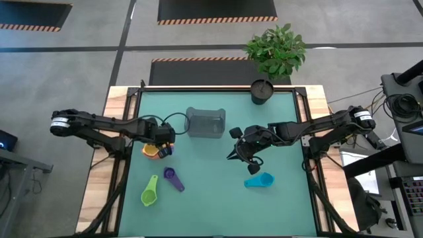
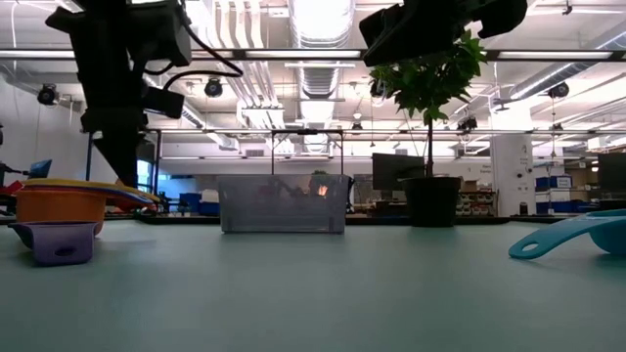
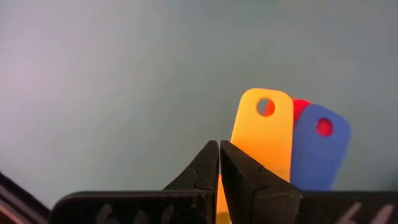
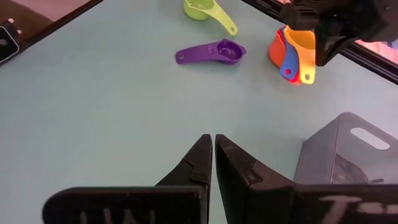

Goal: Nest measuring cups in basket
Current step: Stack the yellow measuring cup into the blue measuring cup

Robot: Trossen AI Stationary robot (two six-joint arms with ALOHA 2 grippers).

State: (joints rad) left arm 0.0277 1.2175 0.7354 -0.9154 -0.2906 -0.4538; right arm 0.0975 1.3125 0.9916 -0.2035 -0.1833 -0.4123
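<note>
Risk: we judge the nested stack (image 1: 153,151) (orange, yellow, blue, red) could tip if the left gripper (image 1: 165,137), fingers pressed together empty above it, dips | right gripper (image 1: 239,153) also pinched, empty, mid-table | cyan (image 1: 259,180), purple (image 1: 173,178), green (image 1: 150,194) cups loose near us, open mat around | basket (image 1: 205,123) far, clear approach.

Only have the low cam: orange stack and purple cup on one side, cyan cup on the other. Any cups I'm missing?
Observer: Yes. A green cup lies beside the purple cup, farther from the basket.
Operator: What's nested in the orange stack?
Observer: The left wrist view shows a yellow handle, a blue handle and a red handle fanned together.
Operator: End effectors?
Observer: Both shut. The left end effector is over the orange stack; the right end effector is over bare mat between basket and cyan cup.
</note>
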